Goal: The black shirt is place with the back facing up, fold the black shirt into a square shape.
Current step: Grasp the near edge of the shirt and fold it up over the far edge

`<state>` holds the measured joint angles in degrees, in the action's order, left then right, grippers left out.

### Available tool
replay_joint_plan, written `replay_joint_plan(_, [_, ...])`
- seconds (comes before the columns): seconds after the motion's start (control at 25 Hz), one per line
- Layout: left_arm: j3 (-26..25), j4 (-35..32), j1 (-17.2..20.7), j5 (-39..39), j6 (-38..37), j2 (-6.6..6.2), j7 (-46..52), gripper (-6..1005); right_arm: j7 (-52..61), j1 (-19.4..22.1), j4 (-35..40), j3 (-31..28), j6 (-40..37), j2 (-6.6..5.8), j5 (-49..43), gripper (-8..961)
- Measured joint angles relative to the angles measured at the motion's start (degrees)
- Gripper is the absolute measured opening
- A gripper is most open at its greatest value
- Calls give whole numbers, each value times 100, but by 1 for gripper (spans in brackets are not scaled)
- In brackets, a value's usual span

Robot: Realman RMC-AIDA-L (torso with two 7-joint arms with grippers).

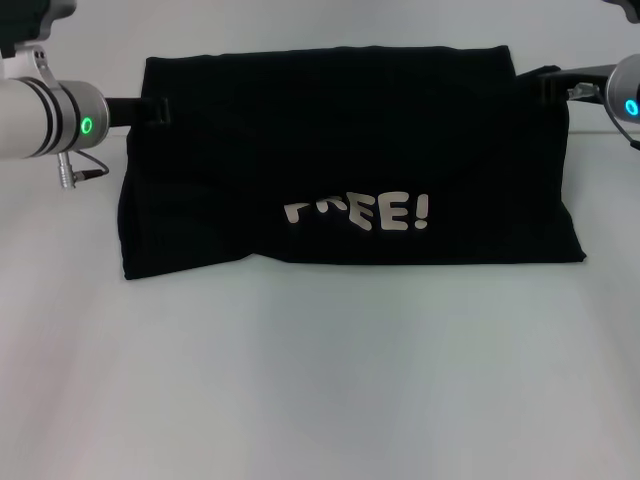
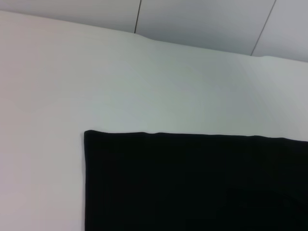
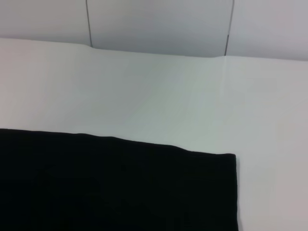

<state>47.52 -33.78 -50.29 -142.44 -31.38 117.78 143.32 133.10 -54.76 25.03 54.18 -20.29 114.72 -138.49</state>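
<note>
The black shirt (image 1: 340, 160) lies across the middle of the white table, folded into a wide band. Its white "FREE!" lettering (image 1: 375, 212) faces up near the front edge, and a fold covers the first letters. My left gripper (image 1: 152, 109) is at the shirt's left edge and my right gripper (image 1: 548, 86) at its right edge, each shut on the fabric near the far corners. The cloth rises a little around the right gripper. Both wrist views show a straight hem and one far corner of the shirt (image 2: 192, 183) (image 3: 120, 187) flat on the table.
The white table (image 1: 320, 380) stretches wide in front of the shirt and to both sides. Behind the table stands a pale panelled wall (image 2: 202, 21) (image 3: 159, 24). A cable loops under the left wrist (image 1: 85, 172).
</note>
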Motion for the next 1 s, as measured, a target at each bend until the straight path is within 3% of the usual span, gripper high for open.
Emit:
replay_joint_plan(0.32, [58, 120, -11, -3, 103, 14, -75, 33, -3, -10, 2, 5, -9, 2, -3, 61])
replay_joint_plan(0.64, [65, 137, -153, 2, 8, 27, -175, 48, 198, -56, 25, 32, -382, -82, -329, 61])
replay_joint_plan(0.72, [21, -130, -46, 32, -257, 45, -143, 114, 304, 17, 174, -7, -603, -100, -350, 61])
replay_joint_plan(0.88, [-66, -1161, 378, 157, -1261, 157, 156, 245, 611, 226, 746, -136, -1367, -170, -333, 206])
replay_joint_plan(1.0, [-96, -1647, 575, 179, -2169, 84, 580, 382, 948, 315, 1109, -159, -1928, -226, -342, 322])
